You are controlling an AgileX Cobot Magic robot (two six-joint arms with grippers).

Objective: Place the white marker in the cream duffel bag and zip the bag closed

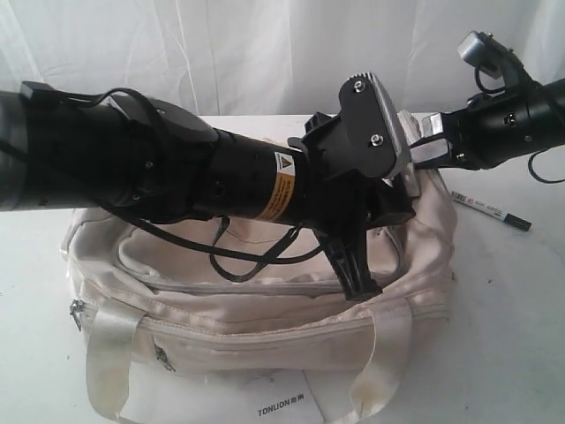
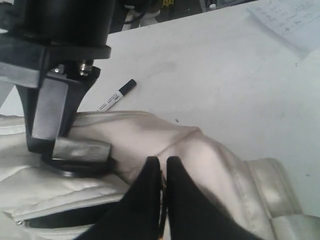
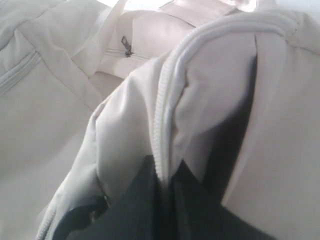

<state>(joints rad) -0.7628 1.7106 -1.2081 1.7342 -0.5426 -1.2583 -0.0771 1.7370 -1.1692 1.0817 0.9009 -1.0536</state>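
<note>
Exterior view: the white marker (image 1: pixel 491 210) lies on the table (image 1: pixel 521 300) just beside the cream duffel bag (image 1: pixel 265 322) (not inside it). Left wrist view: the left end effector (image 2: pixel 162 161) is closed, pinching a raised fold of bag fabric. Right wrist view: the right end effector (image 3: pixel 164 169) is clamped on the bag's zipper (image 3: pixel 162 110) edge.

White card (image 1: pixel 265 397) w/ print on table (image 1: pixel 512 309); curtain (image 1: pixel 221 53) behind.

Cream duffel bag (image 1: pixel 265 327); black-capped white marker (image 1: pixel 491 210).
</note>
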